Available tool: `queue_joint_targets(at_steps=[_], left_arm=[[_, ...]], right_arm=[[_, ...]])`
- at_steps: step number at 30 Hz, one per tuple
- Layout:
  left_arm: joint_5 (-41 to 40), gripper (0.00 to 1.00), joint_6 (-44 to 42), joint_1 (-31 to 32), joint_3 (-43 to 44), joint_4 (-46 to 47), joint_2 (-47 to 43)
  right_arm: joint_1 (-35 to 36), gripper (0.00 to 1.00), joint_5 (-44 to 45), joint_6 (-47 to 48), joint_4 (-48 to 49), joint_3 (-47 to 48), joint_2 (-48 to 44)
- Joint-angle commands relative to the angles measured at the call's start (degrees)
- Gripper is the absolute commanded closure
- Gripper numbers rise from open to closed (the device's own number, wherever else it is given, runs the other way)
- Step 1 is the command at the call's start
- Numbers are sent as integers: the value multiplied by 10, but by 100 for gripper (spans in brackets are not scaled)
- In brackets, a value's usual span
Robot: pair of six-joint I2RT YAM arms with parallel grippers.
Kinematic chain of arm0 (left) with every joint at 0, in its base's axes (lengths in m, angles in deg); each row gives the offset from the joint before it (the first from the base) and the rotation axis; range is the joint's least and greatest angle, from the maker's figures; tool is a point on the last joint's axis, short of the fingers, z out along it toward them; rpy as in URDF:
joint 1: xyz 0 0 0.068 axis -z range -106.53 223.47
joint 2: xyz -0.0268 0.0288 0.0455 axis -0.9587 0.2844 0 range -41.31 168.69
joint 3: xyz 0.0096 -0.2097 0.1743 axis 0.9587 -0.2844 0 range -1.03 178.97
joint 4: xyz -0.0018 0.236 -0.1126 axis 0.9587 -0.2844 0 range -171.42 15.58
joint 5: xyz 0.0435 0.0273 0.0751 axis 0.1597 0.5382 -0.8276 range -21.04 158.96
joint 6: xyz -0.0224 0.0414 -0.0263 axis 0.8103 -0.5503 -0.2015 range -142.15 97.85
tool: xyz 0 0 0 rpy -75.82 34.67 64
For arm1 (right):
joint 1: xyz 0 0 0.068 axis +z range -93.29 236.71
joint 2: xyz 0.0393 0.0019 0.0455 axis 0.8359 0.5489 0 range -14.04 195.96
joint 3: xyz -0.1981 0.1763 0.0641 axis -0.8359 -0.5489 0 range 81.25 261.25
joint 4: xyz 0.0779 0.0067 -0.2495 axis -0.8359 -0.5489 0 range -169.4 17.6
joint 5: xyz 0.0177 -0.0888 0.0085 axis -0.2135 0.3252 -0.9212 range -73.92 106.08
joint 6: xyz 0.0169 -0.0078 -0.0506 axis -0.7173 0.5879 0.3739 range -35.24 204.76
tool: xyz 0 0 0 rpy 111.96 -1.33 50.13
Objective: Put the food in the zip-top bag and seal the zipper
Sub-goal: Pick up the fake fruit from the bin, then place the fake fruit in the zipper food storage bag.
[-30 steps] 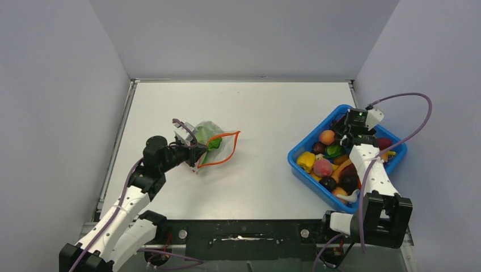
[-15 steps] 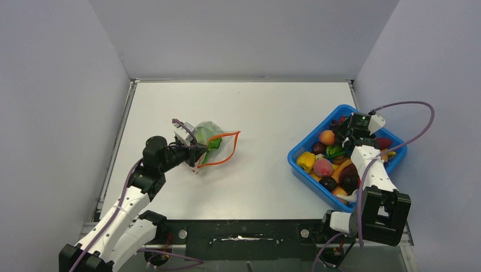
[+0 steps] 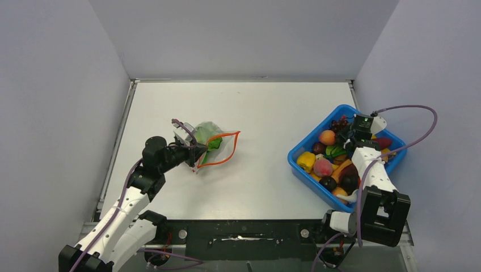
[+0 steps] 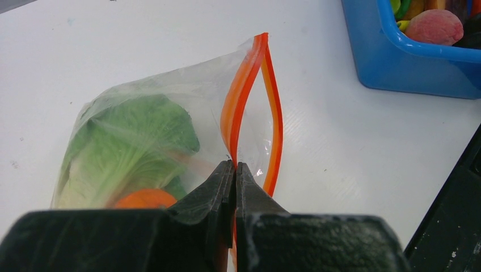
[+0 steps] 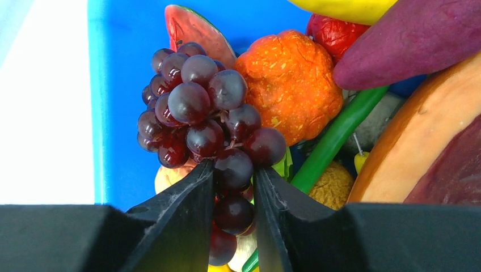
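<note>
Pinching the zipper (image 4: 241,85) between pressed-together fingers, the left gripper (image 4: 235,167) grips the nearer orange-red strip partway along the bag's mouth, while the far strip bows away from it, so the mouth stands open in a narrow leaf-shaped gap. The zip-top bag (image 4: 170,79) lies on the left half of the white table (image 3: 255,113), its mouth turned toward the blue bin (image 3: 295,153); bare tabletop runs between the two, and more lies beyond the bag up to the back edge. Inside the clear plastic sit a green lettuce leaf (image 4: 136,141) and, nearer the fingers, an orange piece (image 4: 144,198). On the other side, the right gripper (image 5: 233,170) reaches down into the bin with its jaws closed against the lower berries of the dark purple grapes (image 5: 193,107), a finger touching each side of the bunch. The grapes lie against the bin's blue wall, leaving little room on that side. Crowding them are a knobbly orange fruit (image 5: 289,85), a red-edged slice (image 5: 193,34), a green stalk (image 5: 334,139) and a purple piece (image 5: 414,34). The bin sits by the table's right edge, close to the grey side wall (image 3: 431,56).
</note>
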Motion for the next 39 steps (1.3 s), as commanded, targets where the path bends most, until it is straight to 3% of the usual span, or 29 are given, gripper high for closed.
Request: queue_joint_targets(at_steps=[1,26,39], left_arm=[[4,100,-1,2,3,35,-10],[17,100,12,3,0,48,-2],[13,100,81,2,33,63,-11]], right_arm=[[0,75,-12,-1,34,-7,-30],[-1,81,32,61,-65,42,-166],[1,84,2,116,-127,130,-213]])
